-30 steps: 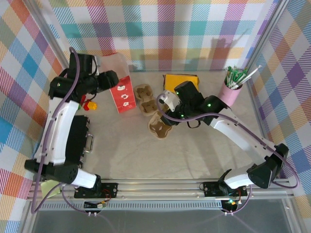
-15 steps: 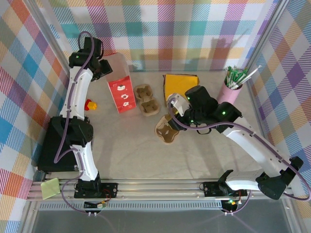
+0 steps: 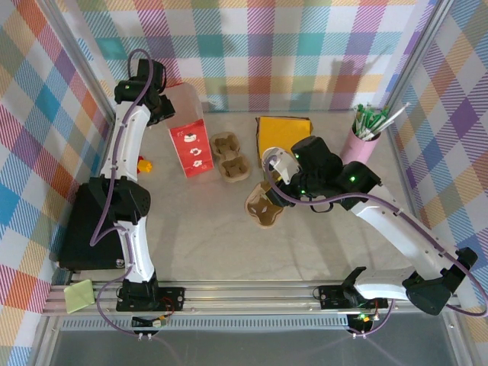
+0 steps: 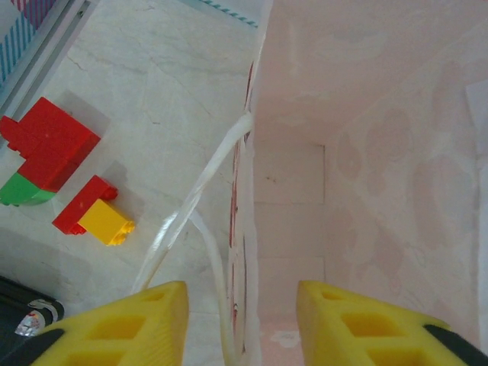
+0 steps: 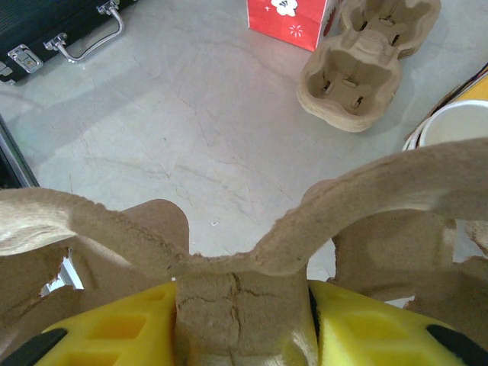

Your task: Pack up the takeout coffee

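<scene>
1 cardboard cup carrier (image 5: 229, 255) is clamped by the right gripper (image 5: 242, 297). The jaws of the left gripper (image 4: 240, 297) are held apart astride the paper bag (image 4: 366, 191) rim.

Bag (image 3: 192, 149) left of carrier stack (image 3: 230, 157); bricks (image 3: 141, 164) left of bag.
</scene>
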